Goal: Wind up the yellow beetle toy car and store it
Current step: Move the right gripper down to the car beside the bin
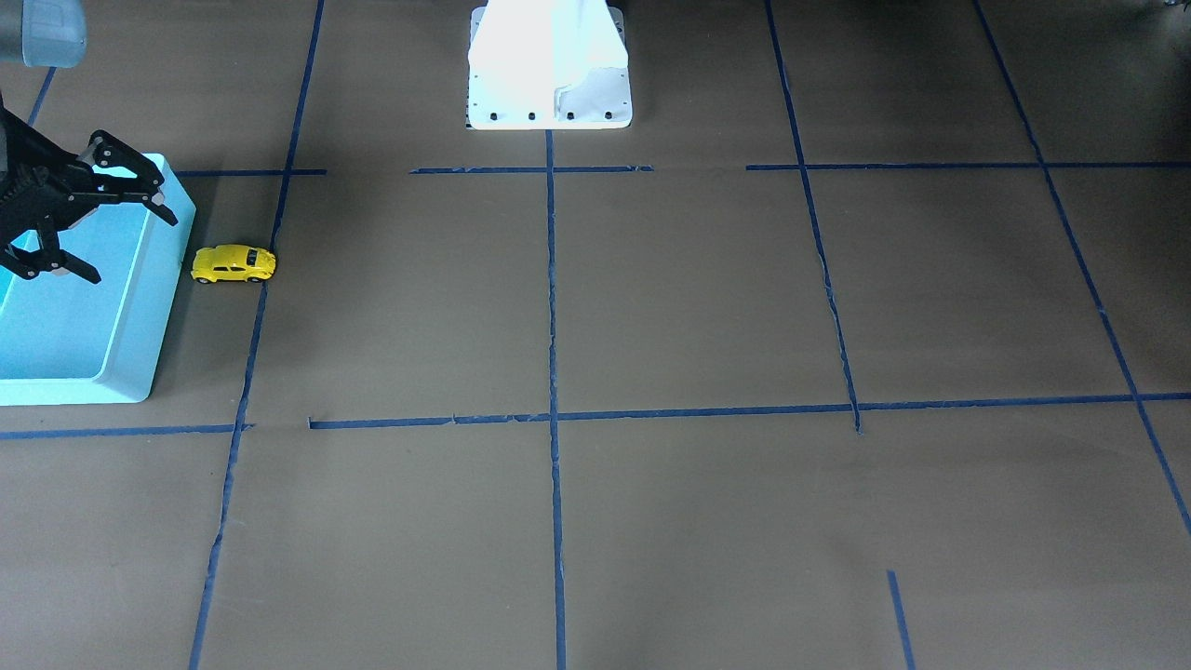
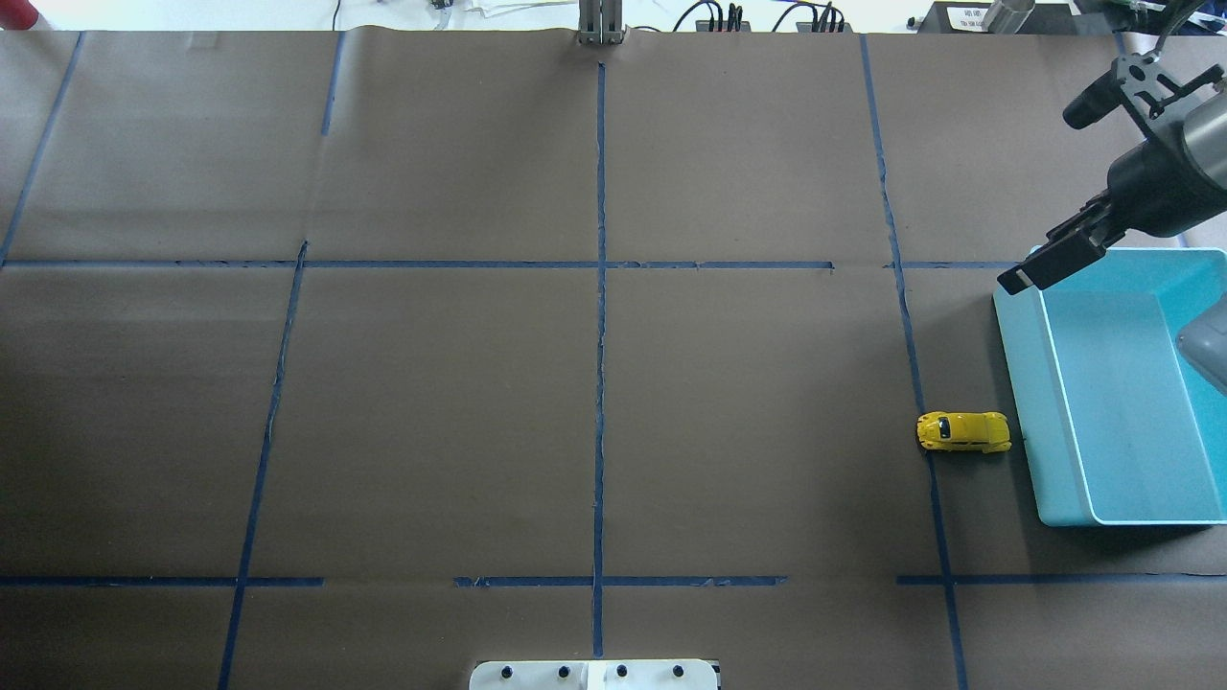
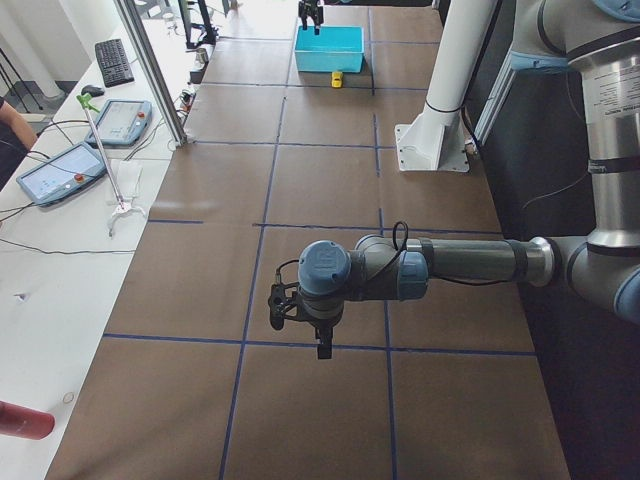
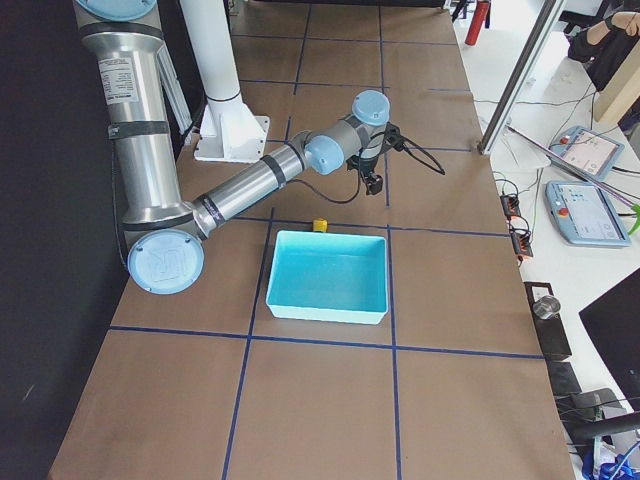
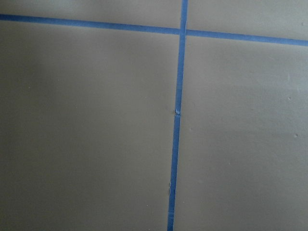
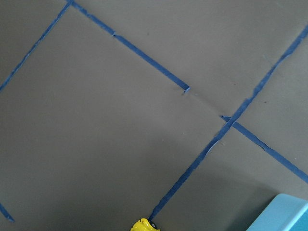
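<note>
Car (image 1: 234,264) sits on its wheels on the table's right side, just beside the bin's (image 1: 160,307) left wall and outside it; can't tell if they touch. R gripper (image 1: 135,249) hovers over the bin's far left corner, fingers spread wide, nothing in them. L gripper (image 3: 318,345) is well apart at the left end, and its fingers are wide open too.

Risks imo: there's little gap by the wall, so a finger could clip the rim coming down or nudge the car and roll it off. The rounded shell may also squirt out of a pinch. If wound and dropped early, it bolts.
</note>
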`<state>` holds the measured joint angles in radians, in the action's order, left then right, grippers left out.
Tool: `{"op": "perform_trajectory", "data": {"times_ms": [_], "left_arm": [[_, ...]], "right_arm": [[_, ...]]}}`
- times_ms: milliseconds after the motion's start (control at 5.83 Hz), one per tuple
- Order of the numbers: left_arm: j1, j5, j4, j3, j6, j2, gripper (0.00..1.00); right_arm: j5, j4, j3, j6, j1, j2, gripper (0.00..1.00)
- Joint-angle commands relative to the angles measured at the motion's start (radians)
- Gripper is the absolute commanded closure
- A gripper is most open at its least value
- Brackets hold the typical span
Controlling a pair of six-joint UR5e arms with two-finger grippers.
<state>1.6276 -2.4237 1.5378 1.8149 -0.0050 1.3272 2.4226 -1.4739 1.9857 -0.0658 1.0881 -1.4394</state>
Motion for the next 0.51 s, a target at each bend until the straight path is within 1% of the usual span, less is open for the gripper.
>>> {"op": "perform_trajectory", "data": {"times_ms": [0, 172, 343], "left_arm": [[0.000, -0.003, -0.001, 0.001, 0.000, 0.000, 0.00], [0.000, -0.003, -0.001, -0.003, 0.000, 0.001, 0.00], [0.000, -0.003, -0.001, -0.005, 0.002, 0.000, 0.00]], "right_arm": [[-0.051, 0.018, -0.002, 0.245, -0.095, -0.010, 0.00], [-0.163, 0.015, 0.028, 0.330, -0.175, -0.015, 0.00], [-0.286, 0.012, 0.068, 0.342, -0.288, -0.030, 0.00]]}}
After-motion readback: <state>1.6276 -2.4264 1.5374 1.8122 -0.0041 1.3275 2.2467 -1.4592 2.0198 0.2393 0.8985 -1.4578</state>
